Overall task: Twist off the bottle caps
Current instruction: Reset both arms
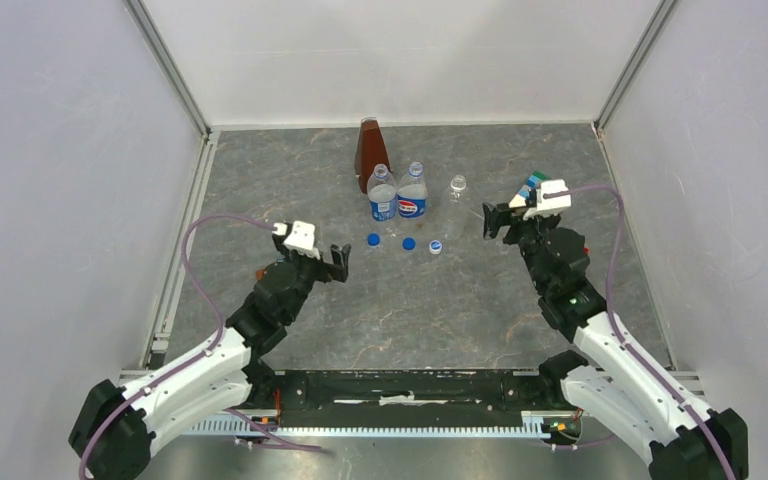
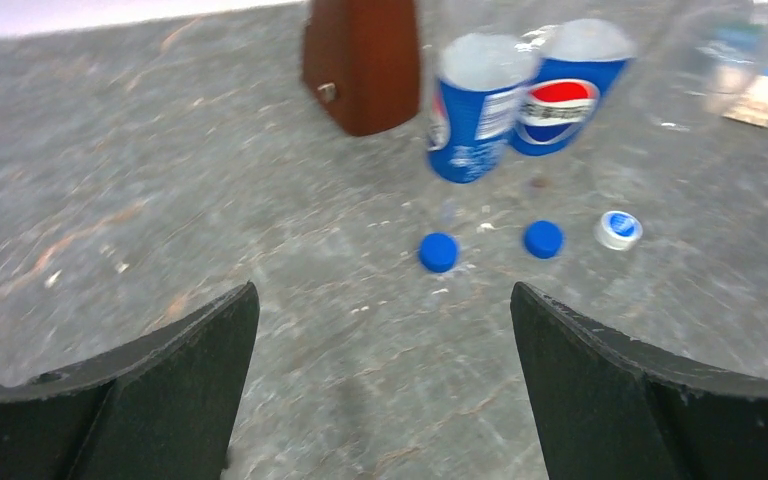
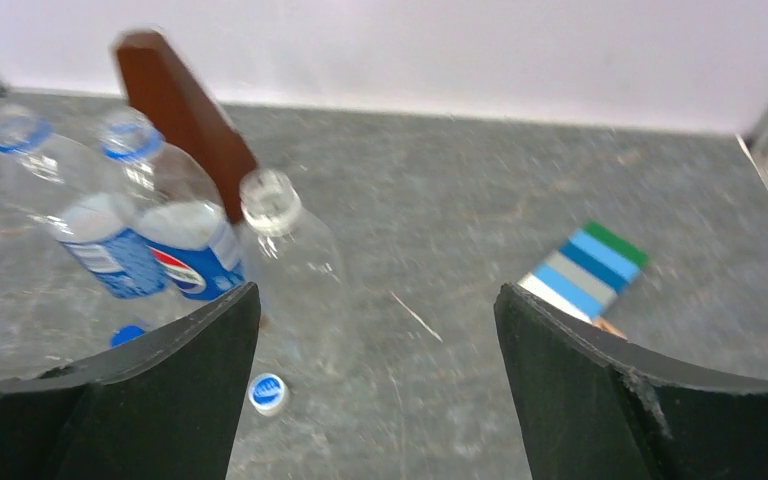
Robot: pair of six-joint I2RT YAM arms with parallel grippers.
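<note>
**A:** Nearest to us, the left end effector (image 1: 334, 262) hangs over the grey marbled table (image 1: 440, 320). Its jaws are spread wide and there is nothing between them.

**B:** We read the other side the same way. The right end effector (image 1: 495, 220) sits further in, near the bottles, and it is also gaping and empty.

**A:** Just beyond the left one, three small round plastic screw caps lie in a row on the table. There is a solid blue cap (image 1: 373, 240), a second blue cap (image 1: 409, 243) and a white cap with a blue mark (image 1: 436, 247). They lie apart from one another, and none is on a bottle.

**B:** Behind them stand the clear plastic bottles. The first blue-labelled bottle (image 1: 382, 197) is right beside the second blue-labelled bottle (image 1: 412, 192). The smaller unlabelled bottle (image 1: 457, 190) stands a little apart to the right.

**A:** In the right wrist view the unlabelled one's mouth is plainly open. The labelled pair show only blue rings at their necks, though they are blurred.

**B:** So we judge the unscrewing done, with three caps off three bottles. We see nothing left to unscrew, so all that might remain is drawing the arms back.

**A:** Farthest back, the brown pyramid-shaped object (image 1: 370, 148) stands behind the labelled pair. A striped block (image 3: 582, 270) lies off to the right. Neither is part of our task.
</note>
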